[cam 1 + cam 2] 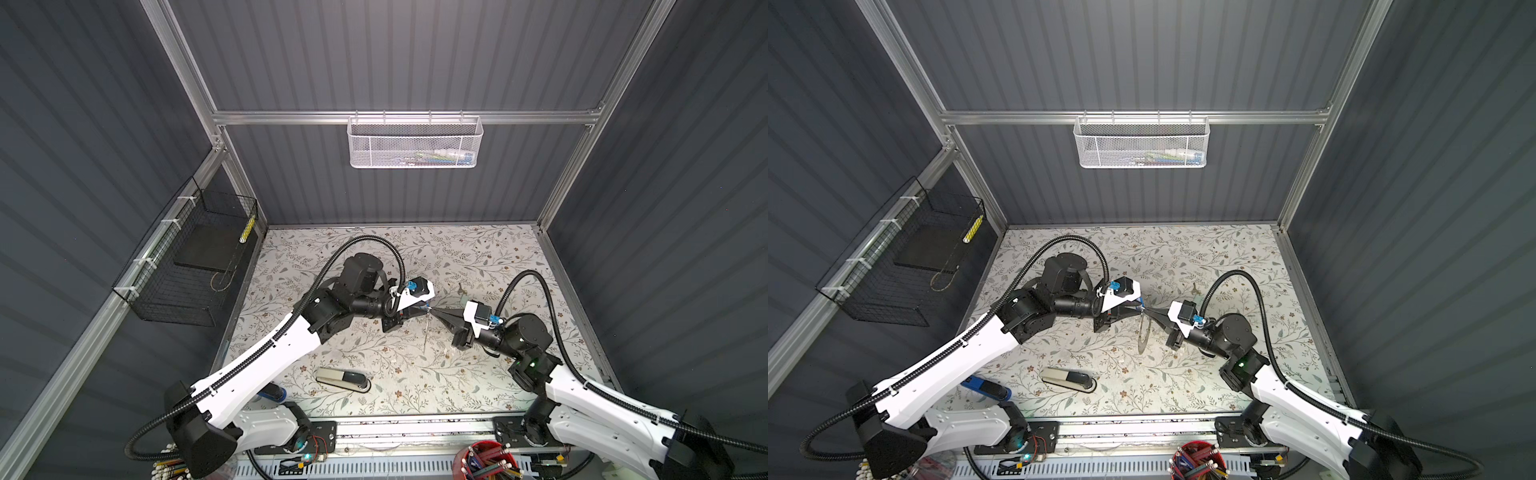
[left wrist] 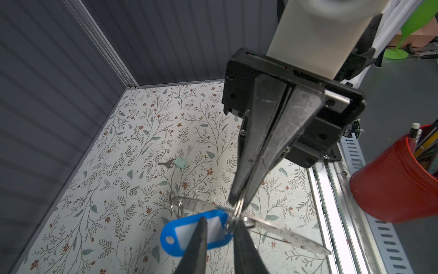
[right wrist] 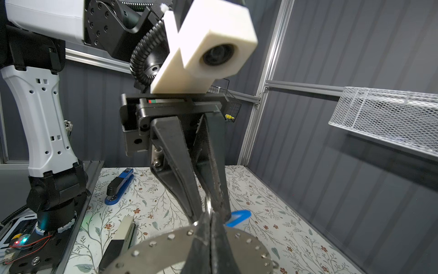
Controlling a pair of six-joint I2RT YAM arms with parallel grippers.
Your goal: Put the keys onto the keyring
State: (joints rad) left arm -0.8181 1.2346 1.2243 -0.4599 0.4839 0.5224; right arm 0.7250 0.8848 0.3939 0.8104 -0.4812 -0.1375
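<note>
Keyring, large flat grey metal ring (image 2: pixel 284 229), hangs on edge above the floral tabletop (image 2: pixel 118 189), clamped in your right pincer (image 2: pixel 237 201). Left pincer (image 2: pixel 220 221), jaws narrowly apart, meets it tip to tip; the blue-tagged metal key (image 2: pixel 184 234) lies crosswise just beyond those jaws, grip unconfirmed. Mint-tagged key (image 2: pixel 179 163) rests well beyond both.

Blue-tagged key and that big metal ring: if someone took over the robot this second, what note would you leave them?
Right hand: shut on the band of the large flat grey metal keyring.
Left hand: fingers either side of the small metal key with the blue plastic tag, right at the keyring; grip unclear.
Small metal key with the mint-green tag: lying on the floral tabletop, away from both hands.
Done: no key clearly on the keyring.
Left: thread both keys.
</note>
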